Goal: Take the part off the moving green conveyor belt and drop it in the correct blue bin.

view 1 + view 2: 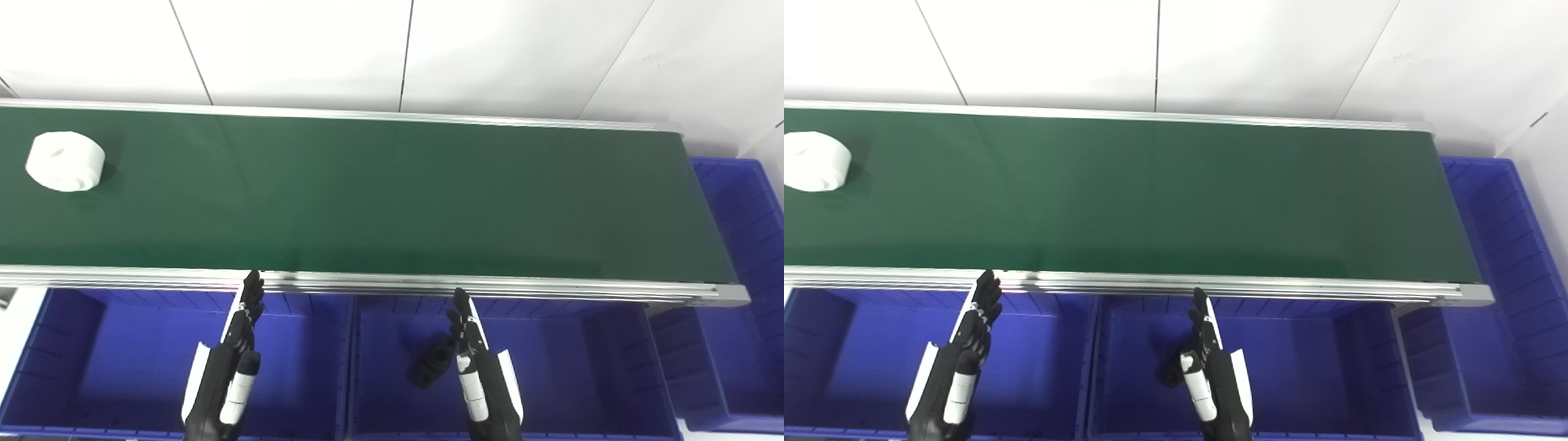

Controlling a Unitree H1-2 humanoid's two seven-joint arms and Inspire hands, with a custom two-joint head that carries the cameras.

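Bright, even overhead light; sharp focus, glare along the conveyor rail (380, 283).

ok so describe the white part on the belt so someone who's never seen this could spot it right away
Start at the long green conveyor belt that runs across the scene above the blue plastic bins. Follow it to its far left end, where a short white ring-shaped plastic part lies. It is the only thing on the belt, and it is pale, unlike the dark part down in the middle bin.

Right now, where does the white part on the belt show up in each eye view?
Left eye view: white part at far left on the green belt, fully visible.
Right eye view: same part at the left edge, partly cropped.
Shared landmark: the belt's right end.
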